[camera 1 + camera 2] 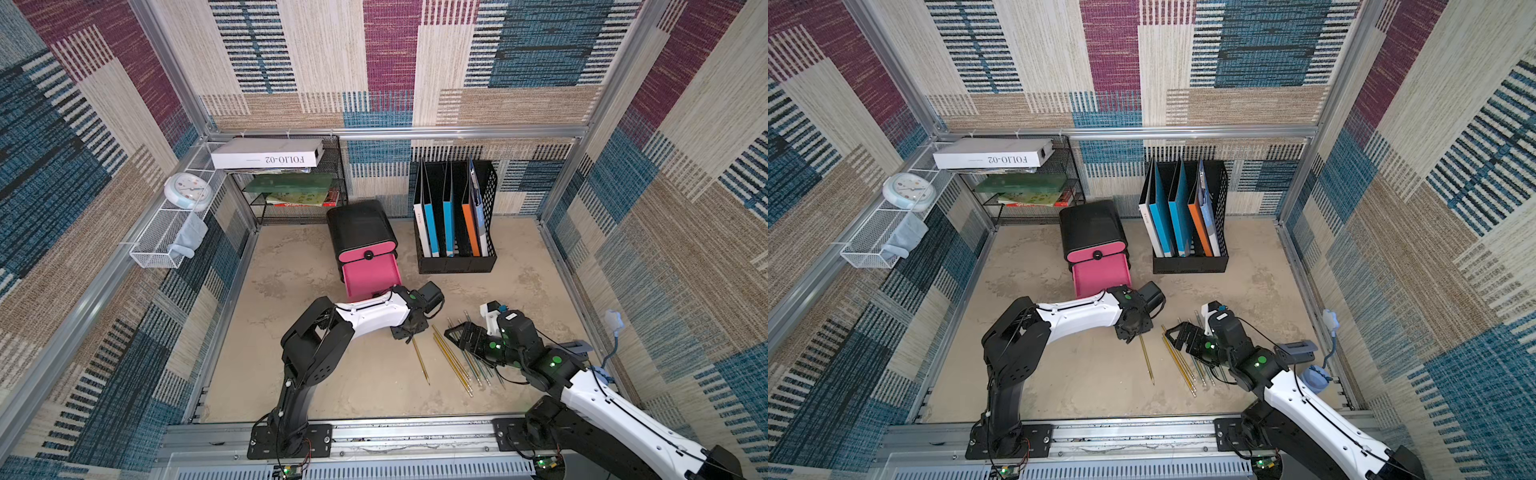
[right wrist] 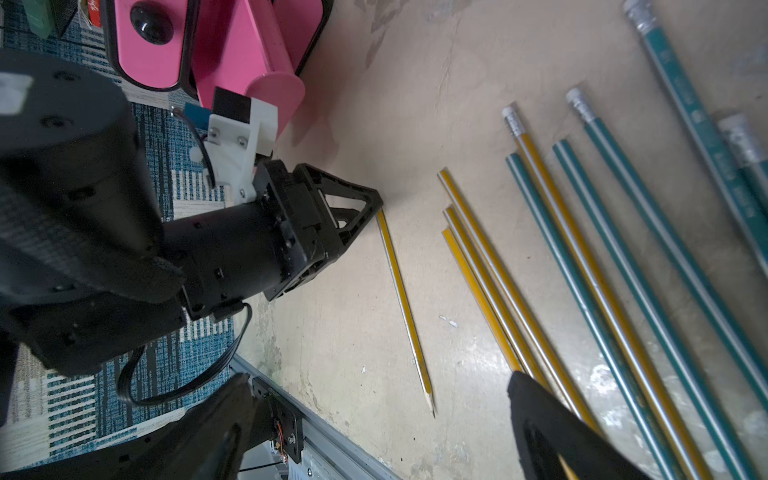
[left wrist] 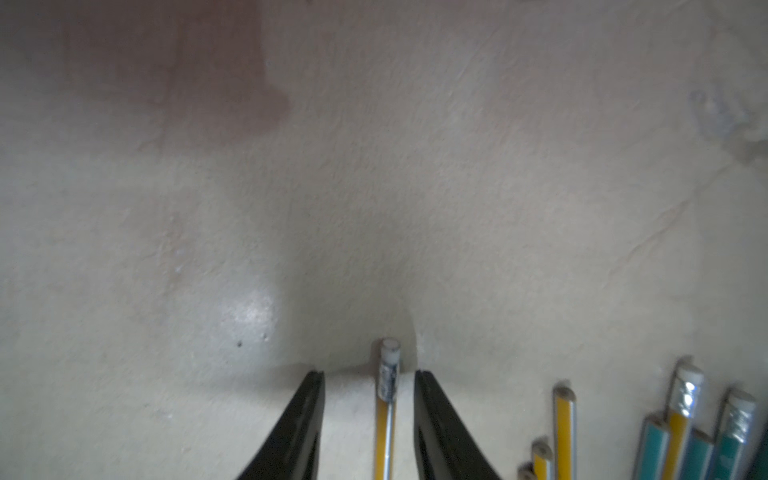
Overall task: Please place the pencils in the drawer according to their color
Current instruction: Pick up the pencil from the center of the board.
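Pencils (image 1: pixel 457 357) lie loose on the surface (image 1: pixel 332 374), near and right of the drawer chest (image 1: pixel 361 226) and apart from it. One yellow pencil (image 1: pixel 420 360) lies alone to the left of the group, with its eraser end far and its point near. Your left end effector (image 3: pixel 369 375) is down over that eraser end. Its fingers stand apart, one on each side of the shaft, and the left wrist view shows a gap on both sides, so nothing is clamped.

The other yellow pencils (image 2: pixel 490 282) and the teal pencils (image 2: pixel 623 249) lie roughly side by side to the right. Your right end effector (image 1: pixel 459 334) hangs over them with its fingers spread wide, holding nothing.

On the chest, the top drawer (image 1: pixel 357 253) is closed. The pink drawer below it (image 1: pixel 372 276) is pulled out toward the near side, and in both top views the left arm covers its near edge.
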{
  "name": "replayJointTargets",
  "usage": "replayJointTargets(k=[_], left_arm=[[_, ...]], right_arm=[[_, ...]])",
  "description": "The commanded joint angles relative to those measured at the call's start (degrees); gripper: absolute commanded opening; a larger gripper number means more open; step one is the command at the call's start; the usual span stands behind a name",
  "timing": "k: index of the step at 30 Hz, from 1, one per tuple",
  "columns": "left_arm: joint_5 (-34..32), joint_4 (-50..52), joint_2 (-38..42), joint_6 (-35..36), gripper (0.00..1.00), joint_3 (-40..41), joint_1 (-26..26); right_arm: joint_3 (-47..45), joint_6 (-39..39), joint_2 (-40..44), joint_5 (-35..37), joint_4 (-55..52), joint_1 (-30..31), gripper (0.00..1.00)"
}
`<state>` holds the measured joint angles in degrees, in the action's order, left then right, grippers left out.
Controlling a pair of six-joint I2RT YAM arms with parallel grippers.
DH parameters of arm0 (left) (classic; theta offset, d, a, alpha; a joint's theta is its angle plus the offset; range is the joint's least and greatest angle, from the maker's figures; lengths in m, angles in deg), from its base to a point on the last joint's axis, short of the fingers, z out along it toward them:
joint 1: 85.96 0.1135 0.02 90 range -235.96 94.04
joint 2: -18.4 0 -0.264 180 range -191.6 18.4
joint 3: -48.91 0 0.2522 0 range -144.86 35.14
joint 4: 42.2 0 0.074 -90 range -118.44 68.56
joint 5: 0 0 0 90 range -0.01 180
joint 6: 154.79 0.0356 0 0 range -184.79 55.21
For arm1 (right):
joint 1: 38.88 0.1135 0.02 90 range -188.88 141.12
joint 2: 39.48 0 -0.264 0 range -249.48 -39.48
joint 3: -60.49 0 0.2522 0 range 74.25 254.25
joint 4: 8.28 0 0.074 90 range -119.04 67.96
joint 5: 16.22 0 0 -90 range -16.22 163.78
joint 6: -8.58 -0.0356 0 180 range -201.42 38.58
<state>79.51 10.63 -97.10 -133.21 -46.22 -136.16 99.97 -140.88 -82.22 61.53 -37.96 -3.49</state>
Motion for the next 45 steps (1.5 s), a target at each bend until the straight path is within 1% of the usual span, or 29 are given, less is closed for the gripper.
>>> replayJointTargets(k=[1, 5, 11, 15, 19, 27, 36, 45], left_arm=[[-0.1, 1.5, -0.6, -0.4, 0.36, -0.7, 0.1], [0.1, 1.9, -1.2, -0.3, 0.30, -1.1, 0.1], [0.8, 2.5, -2.2, -0.2, 0.28, -1.6, 0.1], [1.1, 2.7, -2.7, -0.2, 0.25, -1.6, 0.1], [1.3, 2.8, -2.7, 0.0, 0.19, -1.6, 0.1], [2.1, 2.8, -1.8, 1.0, 0.00, -1.6, 0.0], [4.2, 3.5, 4.2, 4.1, 0.00, -0.8, -0.1], [4.9, 4.1, 14.3, 8.7, 0.00, 2.8, -0.3]], right_arm=[[0.4, -0.3, 0.1, 0.4, 0.3, -0.1, 0.99], [0.5, -0.5, 0.2, 0.6, 0.4, -0.1, 0.99], [0.5, -0.8, 0.5, 0.8, 0.4, -0.2, 0.99], [0.5, -0.9, 0.9, 1.0, 0.3, -0.2, 0.99], [0.8, -1.0, 1.2, 1.1, 0.1, -0.2, 0.99], [1.4, -1.0, 1.3, 0.9, 0.2, -0.3, 0.99], [1.5, -1.5, 1.8, 0.4, 0.2, -0.4, 0.99], [1.1, -2.8, 1.5, -1.3, 2.9, -0.4, 0.99]])
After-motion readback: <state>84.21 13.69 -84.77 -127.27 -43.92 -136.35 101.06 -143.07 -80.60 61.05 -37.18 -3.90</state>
